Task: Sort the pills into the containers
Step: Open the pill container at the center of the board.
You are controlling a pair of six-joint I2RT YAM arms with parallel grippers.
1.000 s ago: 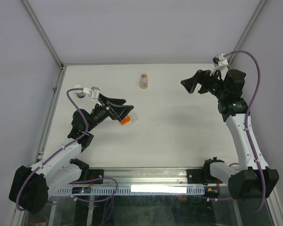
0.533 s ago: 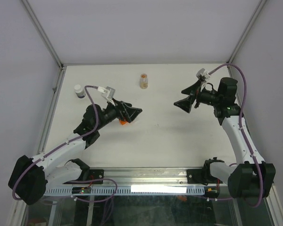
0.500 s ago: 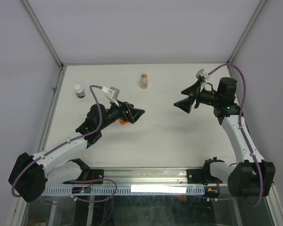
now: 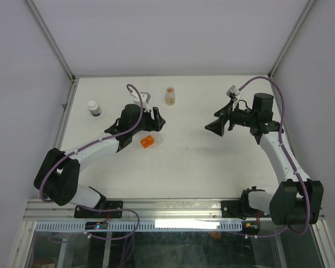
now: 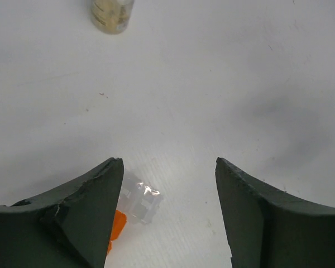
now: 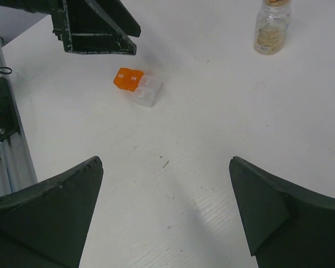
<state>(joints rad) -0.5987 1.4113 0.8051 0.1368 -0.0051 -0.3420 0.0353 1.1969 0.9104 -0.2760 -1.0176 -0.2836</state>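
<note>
The orange box lies flat on the white table with a clear piece against it. My left gripper hovers just beyond it, open with nothing between its jaws. In the left wrist view the clear piece and the orange box sit by the left finger, with the left gripper above bare table. The clear vial stands upright at the back, and orange-tan pills show through its wall. A white bottle with a dark band stands far left. My right gripper is open over bare table.
The right wrist view shows the orange box, the clear vial, the left gripper's fingers and the right gripper. A metal rail runs along the near edge. Frame posts and walls close off the back and sides.
My left gripper has come down toward the orange box, and its jaws have narrowed somewhat. The right gripper has dropped and shifted left.
</note>
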